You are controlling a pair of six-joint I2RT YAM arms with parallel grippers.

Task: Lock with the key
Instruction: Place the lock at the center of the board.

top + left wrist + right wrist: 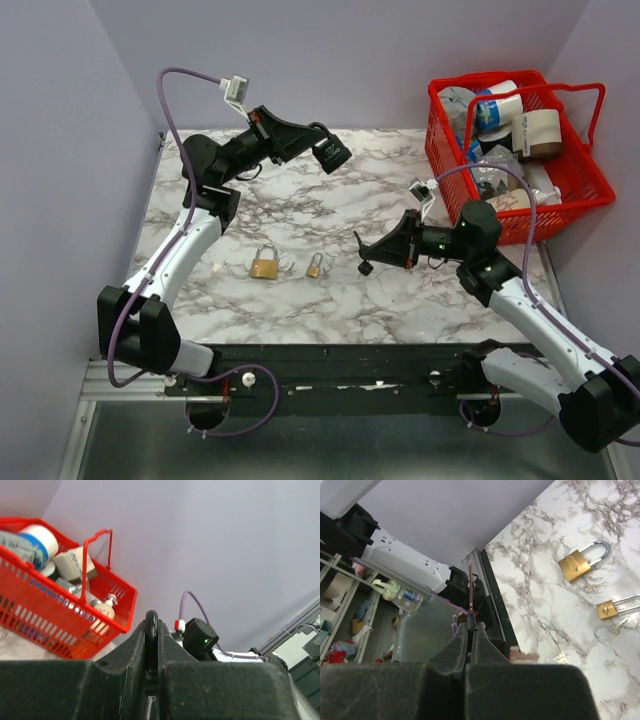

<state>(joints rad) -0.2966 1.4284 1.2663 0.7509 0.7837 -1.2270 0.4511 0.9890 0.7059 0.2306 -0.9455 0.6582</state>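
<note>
Right fingers (454,652), closed, pinch the key (469,587) above the tabletop (400,300); left fingers (127,652), raised near the middle, toward the back, grip a black padlock (151,622) by its shackle.

No words or numbers are showing clearly; the big padlock (575,565) is maybe wearing a blurry stamp.

Red basket (575,200), grey-veined white marble table (300,200)

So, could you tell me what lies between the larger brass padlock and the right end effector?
The smaller brass padlock lies there, apart from the right end effector, as the top view shows.
</note>
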